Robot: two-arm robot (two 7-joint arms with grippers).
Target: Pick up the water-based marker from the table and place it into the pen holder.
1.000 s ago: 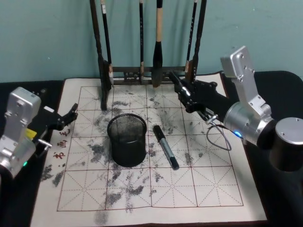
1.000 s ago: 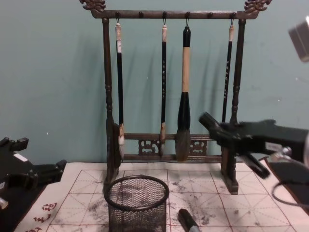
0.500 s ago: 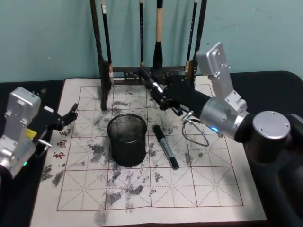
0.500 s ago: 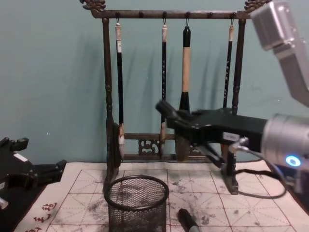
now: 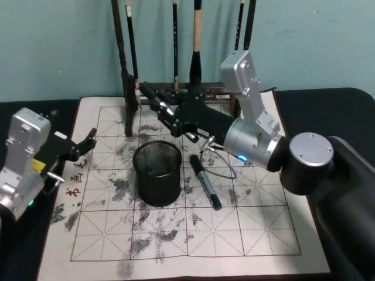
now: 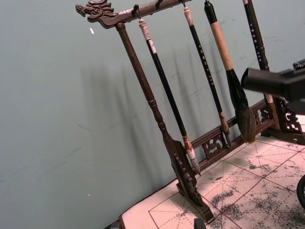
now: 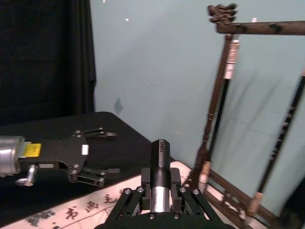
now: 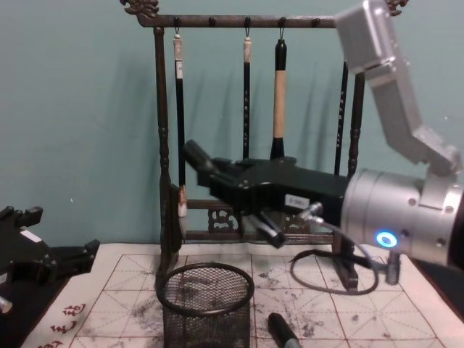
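Swinging left across head view, my right pincer (image 5: 153, 100), jaws closed around a pen, now upper centre. Another pen untouched mid-frame, beside cup (image 5: 157, 172). Left pincer (image 5: 88, 142) idle left edge, spread. Chest view: pen (image 8: 281, 330) bottom centre.

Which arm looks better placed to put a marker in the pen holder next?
Right. The right claw is closed around a marker over the mat; the left claw sits at the mat's edge, beyond the pen holder.

Soft, diffuse light is spreading evenly over the table (image 5: 351, 102) and its cream mat (image 5: 193, 234). The brush rack (image 6: 151, 102) is casting faint shadows on the teal wall (image 6: 57, 119) behind. The right arm's silver casing (image 8: 395, 94) is catching mild glare; 1 blue lamp (image 8: 384, 238) is glowing.
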